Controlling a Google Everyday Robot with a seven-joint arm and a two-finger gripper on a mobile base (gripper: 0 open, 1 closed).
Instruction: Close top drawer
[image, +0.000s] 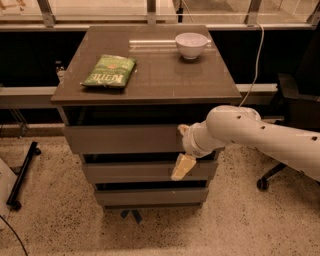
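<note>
The top drawer (125, 138) lies just beneath the tabletop's (160, 75) front edge. Its long axis runs along that edge and its flat front faces the camera. The claw (183, 149) hides its right end, below the front-right corner. The claw is open and holds nothing.

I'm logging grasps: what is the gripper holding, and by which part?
Nothing appears held. The gripper sits against the top drawer, at the right end of its flat, handleless front, seemingly pressing rather than gripping.
</note>
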